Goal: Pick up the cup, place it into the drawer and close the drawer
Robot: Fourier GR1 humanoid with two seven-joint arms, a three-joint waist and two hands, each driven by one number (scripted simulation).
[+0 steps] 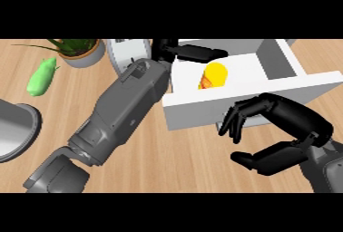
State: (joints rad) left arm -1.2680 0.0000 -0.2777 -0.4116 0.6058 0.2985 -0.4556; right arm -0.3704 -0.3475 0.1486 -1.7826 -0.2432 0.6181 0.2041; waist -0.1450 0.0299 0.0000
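Cup placement judged done; drawer closing judged still to do. Yellow cup with an orange patch (pixel 214 76) lying on its side inside the open white box-shaped drawer (pixel 281 59), near the left of the compartment, nothing else seen in there (part of the interior hidden behind the front panel). Left black hand (pixel 194 52) stretched over the drawer's back left corner, just beside the cup's upper end, fingers fairly straight and holding nothing as far as can be made out; contact with the cup not resolvable. Left grey forearm (pixel 124 111) running diagonally from lower left up to the drawer. Right black hand (pixel 285 131) just in front of the drawer's white front panel, fingers curved and spread, thumb apart below, nothing between them; apparently poised for the push. Elsewhere on the light wooden counter (pixel 174 154): green elongated vegetable (pixel 41 77) lying loose at left, grey pot with a spiky green plant (pixel 81 52) behind it, dark-rimmed base of a grey cylinder at the left edge.
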